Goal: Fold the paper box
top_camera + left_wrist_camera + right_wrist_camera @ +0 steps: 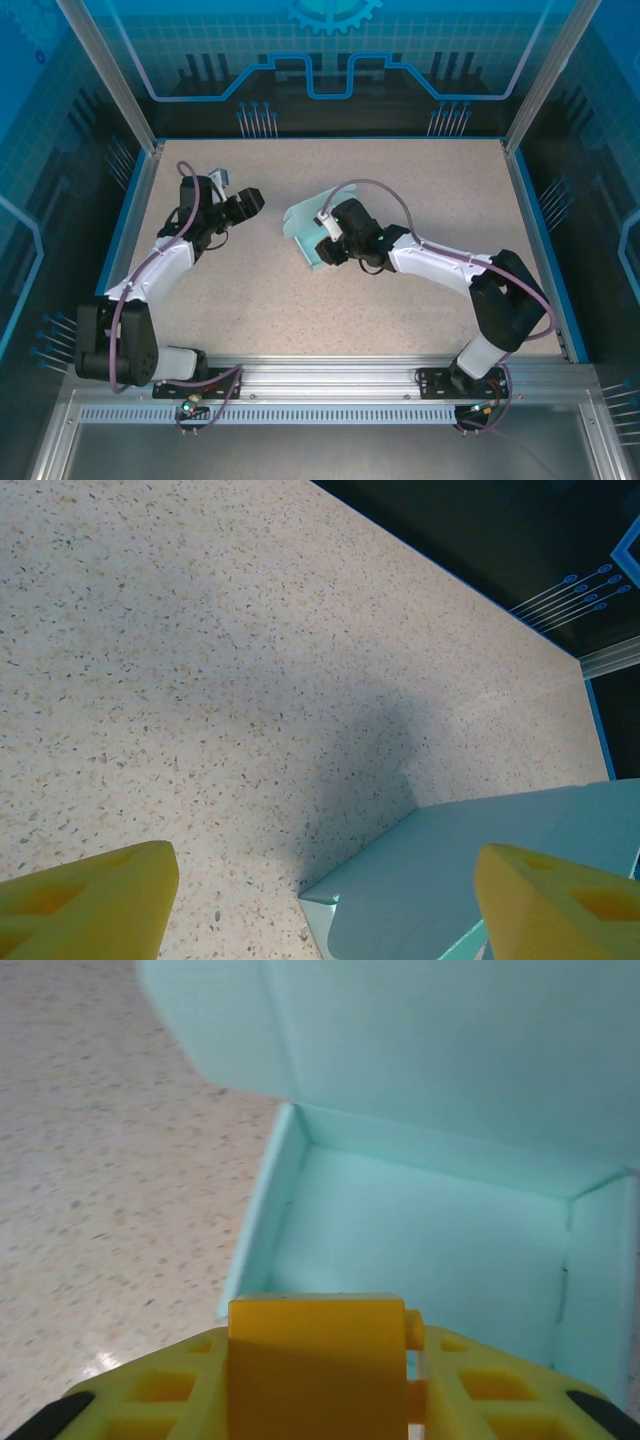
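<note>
A: As the top camera looks down on the table, where does the paper box lie?

B: Just off the middle, toward 10 o'clock. It is half formed: the walls are raised and a flap stands up at its 12 o'clock edge.

A: And the left gripper?

B: At 10 o'clock of the box, apart from it and pointing its way. From its wrist camera the left gripper has its jaws wide apart over bare table, and a corner of the box reaches in from 4 o'clock.

A: The right gripper?

B: Above the box. Its wrist camera looks into the open box, and an orange block sits between the fingers of the right gripper. I cannot tell whether it clamps anything.
</note>
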